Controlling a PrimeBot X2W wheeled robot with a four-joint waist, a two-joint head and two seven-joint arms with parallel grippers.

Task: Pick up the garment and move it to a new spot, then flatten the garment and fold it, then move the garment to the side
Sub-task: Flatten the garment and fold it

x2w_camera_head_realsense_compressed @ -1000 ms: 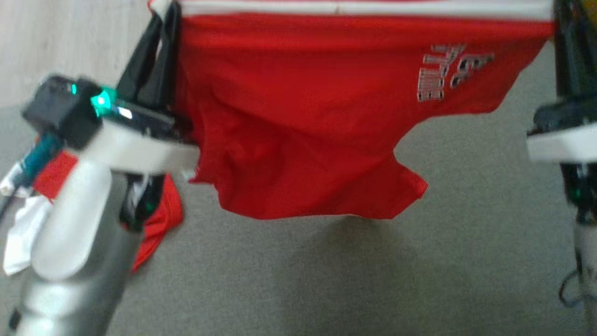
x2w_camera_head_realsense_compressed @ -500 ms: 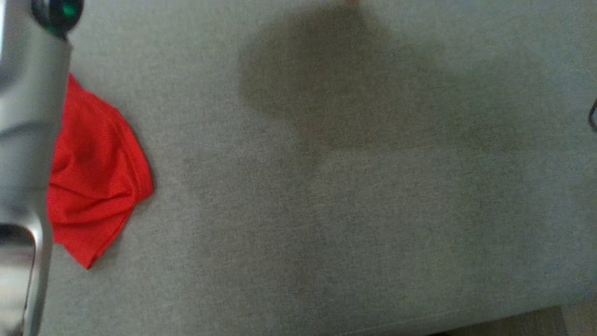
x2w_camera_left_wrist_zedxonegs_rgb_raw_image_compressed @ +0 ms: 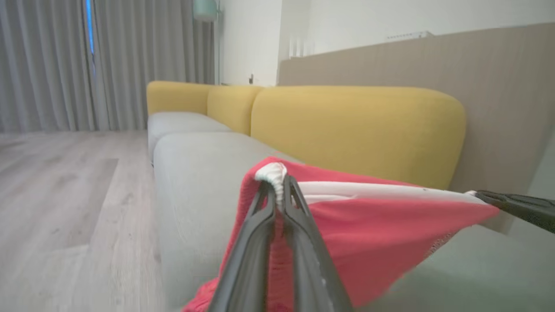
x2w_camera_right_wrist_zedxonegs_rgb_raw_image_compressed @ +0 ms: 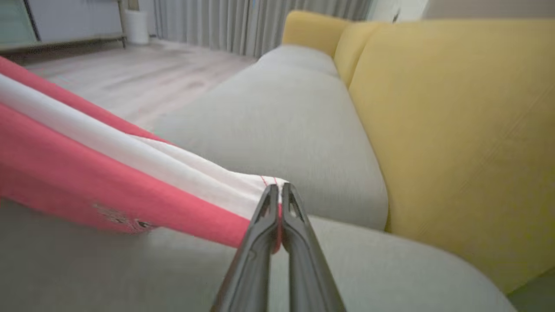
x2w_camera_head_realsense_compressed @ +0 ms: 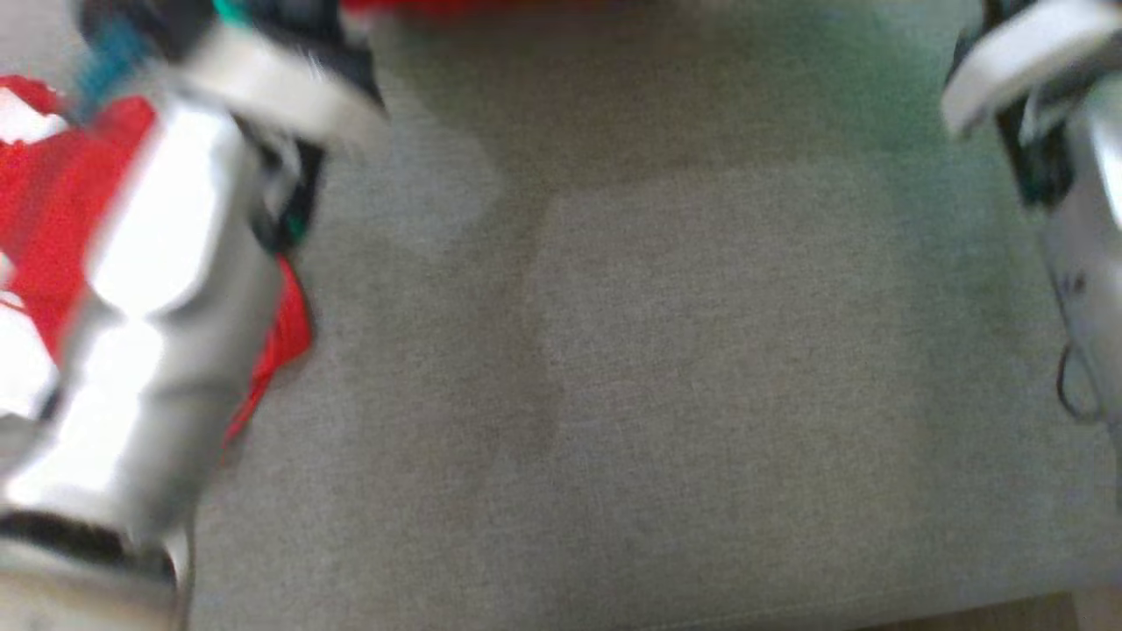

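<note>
Close up, in the left wrist view, the left gripper [x2w_camera_left_wrist_zedxonegs_rgb_raw_image_compressed: 279, 184] is clamped on a bunched, white-edged corner of the garment [x2w_camera_left_wrist_zedxonegs_rgb_raw_image_compressed: 381, 225], its two fingers pressed together with cloth between them. In the right wrist view the right gripper [x2w_camera_right_wrist_zedxonegs_rgb_raw_image_compressed: 277, 188] is likewise closed on the opposite corner, pinching the white band where it meets the red. Between the two grips the garment hangs stretched in the air above the grey seat [x2w_camera_right_wrist_zedxonegs_rgb_raw_image_compressed: 282, 112], with the white band along its top edge and the red cloth sagging below. The head view is blurred. The left arm [x2w_camera_head_realsense_compressed: 166, 289] crosses its left side and the right arm [x2w_camera_head_realsense_compressed: 1082, 254] its right edge, with bare seat between them and a heap of red and white cloth [x2w_camera_head_realsense_compressed: 53, 210] lying partly behind the left arm. Beyond the seat stands the yellow backrest [x2w_camera_left_wrist_zedxonegs_rgb_raw_image_compressed: 360, 130], then the wood floor [x2w_camera_left_wrist_zedxonegs_rgb_raw_image_compressed: 56, 182], and farthest off the grey curtains [x2w_camera_left_wrist_zedxonegs_rgb_raw_image_compressed: 52, 65].
</note>
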